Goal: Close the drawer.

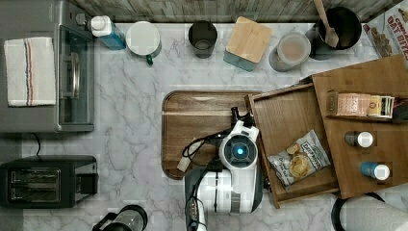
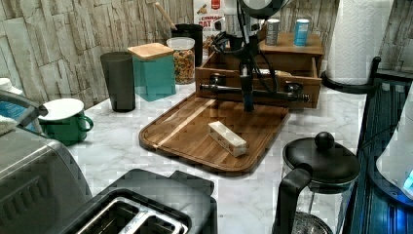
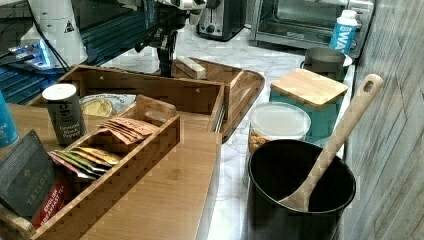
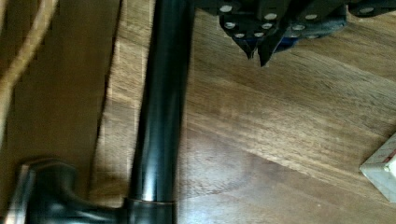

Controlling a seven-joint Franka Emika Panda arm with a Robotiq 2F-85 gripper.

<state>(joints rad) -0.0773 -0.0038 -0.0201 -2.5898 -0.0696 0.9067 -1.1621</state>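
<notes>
In the top view you see the shallow medium-brown wooden drawer (image 1: 284,120) pulled out of the lighter bamboo cabinet (image 1: 380,77), its front edge overlapping the 3 o'clock rim of the dark rounded-corner wooden serving tray (image 1: 192,115) on the white marbled worktop (image 1: 130,106). Bare marble lies open at 9 o'clock of the tray, up to the grey toaster oven (image 1: 48,67) and the black toaster (image 1: 48,180).

In the left view the drawer's black bar handle (image 2: 253,91) runs across its front, above the tray's far rim.

The drawer holds a crinkled bag of crisps (image 1: 299,157) towards its 5 o'clock corner; the rest of its floor is bare. On the tray a small pale rectangular block (image 2: 227,138) lies alone. In the right view the black round canister (image 3: 300,192) holds a pale wooden spoon (image 3: 340,132), and a compartment on the cabinet top holds upright tea sachets (image 3: 125,129).

The hand (image 4: 259,49) hangs fingers-down over the tray, just beside the bar handle on the tray side. In the wrist view its two fingertips meet: you see it clenched, grasping nothing, apart from the handle.
</notes>
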